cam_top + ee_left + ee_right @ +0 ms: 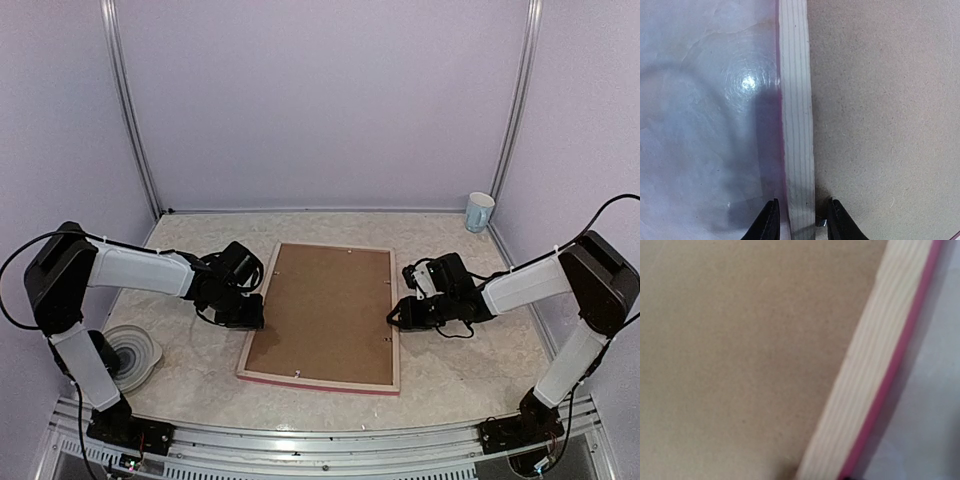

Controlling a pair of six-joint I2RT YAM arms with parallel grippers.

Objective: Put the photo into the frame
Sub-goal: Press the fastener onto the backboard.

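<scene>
Overhead, frame: the frame (320, 380) lies back-up at the middle of the tabletop (200, 385), with a brown backing board (325, 310) filling its opening.
Overhead, photo: the photo shows nowhere; whether it sits under the board I cannot tell.
Overhead, pincers: the left pincer (250, 318) is at the frame's left rail and the right pincer (400, 315) at its right rail. A cup (480, 211) stands at the far right corner.
Left wrist, pincer: the jaws are apart, astride the frame (797, 125) at its pale wood rail, with one finger (771, 222) on the tabletop side and the other on the board side.
Right wrist, pincer: only the frame (865, 380), its pink edge and the board show here; apart or together, I cannot tell.
Handling, frame: it is probably light and stiff with thin rails. It is best pinched across a rail on both long sides, so it neither twists nor slides on the smooth tabletop.
Handling, photo: a thin print would likely bend and crease, so it should be taken by an edge.
</scene>
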